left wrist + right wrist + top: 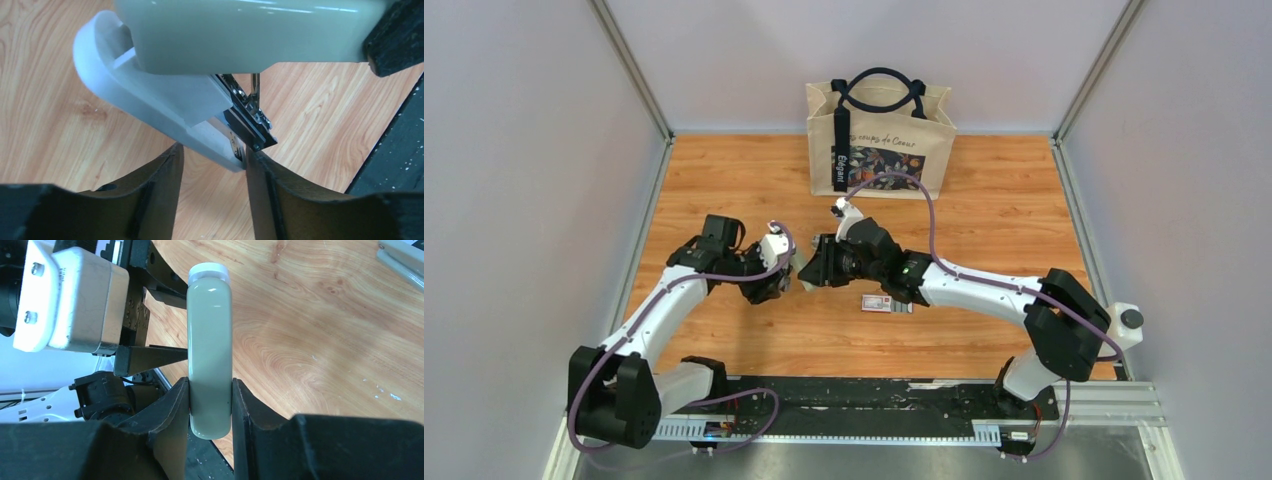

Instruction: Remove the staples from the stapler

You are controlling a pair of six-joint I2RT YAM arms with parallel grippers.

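Observation:
The pale green stapler (210, 340) is held off the table, clamped across its width by my right gripper (210, 405). In the left wrist view its top (240, 35) is swung up from the white base (150, 95), and the dark metal magazine (250, 127) shows between them. My left gripper (214, 160) is open, with the front tip of the base between its fingertips and the right finger (270, 180) against the magazine end. In the top view both grippers, left (781, 280) and right (817, 268), meet at the stapler (802, 274) mid-table.
A small red and white box (884, 303) lies on the wooden table (984, 200) just under the right arm. A beige tote bag (879, 140) with dark handles stands at the back centre. Grey walls close the sides, and a black rail (874, 400) runs along the near edge.

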